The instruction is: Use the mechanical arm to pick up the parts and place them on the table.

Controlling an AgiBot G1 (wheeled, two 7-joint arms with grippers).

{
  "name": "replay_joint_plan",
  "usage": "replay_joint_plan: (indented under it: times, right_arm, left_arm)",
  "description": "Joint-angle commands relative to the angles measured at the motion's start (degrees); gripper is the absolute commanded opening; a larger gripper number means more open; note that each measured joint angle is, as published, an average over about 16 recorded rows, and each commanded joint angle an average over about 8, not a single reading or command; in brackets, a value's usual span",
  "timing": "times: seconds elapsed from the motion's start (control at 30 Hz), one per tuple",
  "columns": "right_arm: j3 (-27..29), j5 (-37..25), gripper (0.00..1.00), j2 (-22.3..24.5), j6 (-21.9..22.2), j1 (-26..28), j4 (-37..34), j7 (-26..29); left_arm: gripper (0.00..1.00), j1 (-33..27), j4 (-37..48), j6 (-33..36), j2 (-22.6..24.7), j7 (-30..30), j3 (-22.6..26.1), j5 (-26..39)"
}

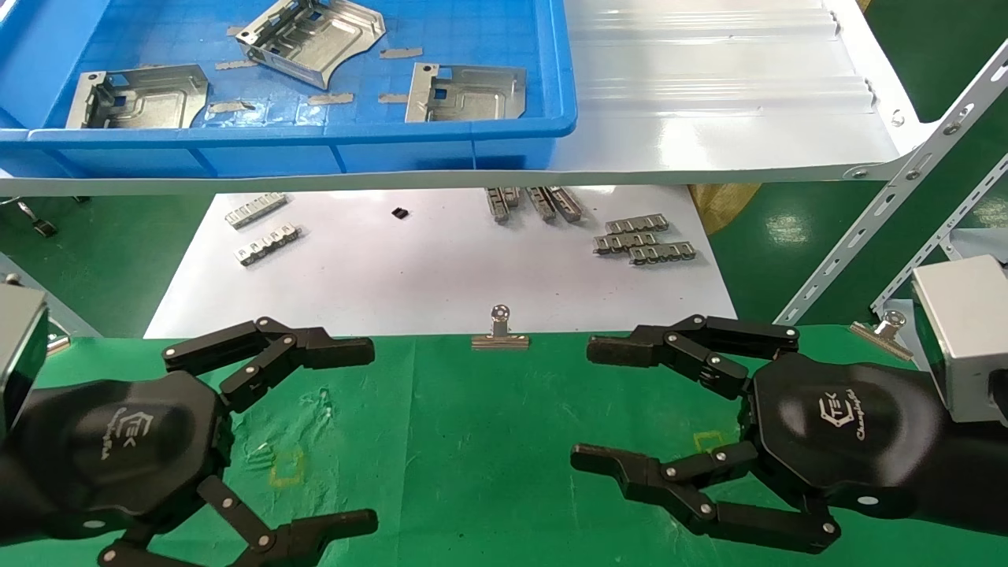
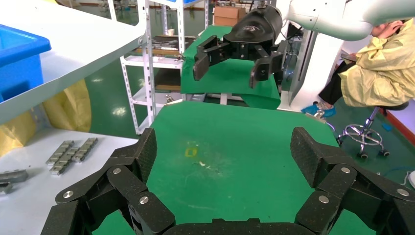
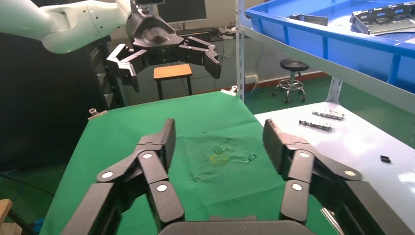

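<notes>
Three silver-grey stamped sheet-metal parts lie in a blue plastic bin (image 1: pixel 472 126) on a glossy white shelf (image 1: pixel 709 102) above and beyond the far edge of the surface; the left part (image 1: pixel 142 98) and the right part (image 1: pixel 466 93) lie flat with their long axes running along the bin's near wall; the middle part (image 1: pixel 311 35), deeper in the bin, lies skewed with its curved notch turned toward that wall; all show embossed ridges, rectangular cut-outs and folded edge tabs.

The surface (image 1: pixel 472 441), wrinkled bright green cloth with small yellow square marks, carries no part. The left black jointed-finger tool (image 1: pixel 315 433) hangs over its left side, fingers spread wide, gripping nothing; the right black jointed-finger tool (image 1: pixel 622 409) hangs over its right side, partly closed, still closing and bare; the two face each other with a broad strip of open cloth between them.

A silver binder clip (image 1: pixel 499 331) pinches the cloth at the middle of the far edge; another clip (image 1: pixel 882 331) sits near the far right corner. Beyond that edge a white sheet (image 1: pixel 394 276) bears small notched metal strips (image 1: pixel 642 240) in scattered groups and a tiny black piece (image 1: pixel 400 213); a perforated white bracket (image 1: pixel 890 220) slants down from the shelf at the right.
</notes>
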Motion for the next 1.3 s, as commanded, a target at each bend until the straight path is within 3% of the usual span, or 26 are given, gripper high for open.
replay_joint_plan:
  times: [0.03,0.23,0.43,0.67,0.87,0.9,1.13,1.17,1.3]
  right_arm:
    - [0.0,0.0,0.00,0.0,0.0,0.0,0.0,0.0]
    - [0.0,0.0,0.00,0.0,0.0,0.0,0.0,0.0]
    - [0.0,0.0,0.00,0.0,0.0,0.0,0.0,0.0]
    - [0.0,0.0,0.00,0.0,0.0,0.0,0.0,0.0]
    - [0.0,0.0,0.00,0.0,0.0,0.0,0.0,0.0]
    - [0.0,0.0,0.00,0.0,0.0,0.0,0.0,0.0]
    - [0.0,0.0,0.00,0.0,0.0,0.0,0.0,0.0]
    - [0.0,0.0,0.00,0.0,0.0,0.0,0.0,0.0]
    - [0.0,0.0,0.00,0.0,0.0,0.0,0.0,0.0]
  left_arm:
    - [1.00,0.1,0.0,0.0,0.0,0.0,0.0,0.0]
    - [1.00,-2.7,-0.5,-0.3,0.4,0.1,-0.4,0.1]
    - [1.00,-15.7,3.3,-2.2,4.3,-1.3,0.8,4.6]
    - [1.00,-36.4,24.3,-6.7,14.8,-0.2,7.2,18.9]
    - [1.00,-48.1,44.6,-13.5,22.0,3.0,11.9,29.4]
    - [0.93,-49.4,47.2,-14.5,22.7,3.5,12.6,30.8]
    - [0.06,-55.0,59.5,-19.6,25.6,7.3,15.5,36.6]
    - [0.00,-55.2,60.6,-20.0,25.8,8.0,15.6,36.9]
    - [0.00,-55.7,64.2,-21.9,26.6,10.8,15.9,37.6]
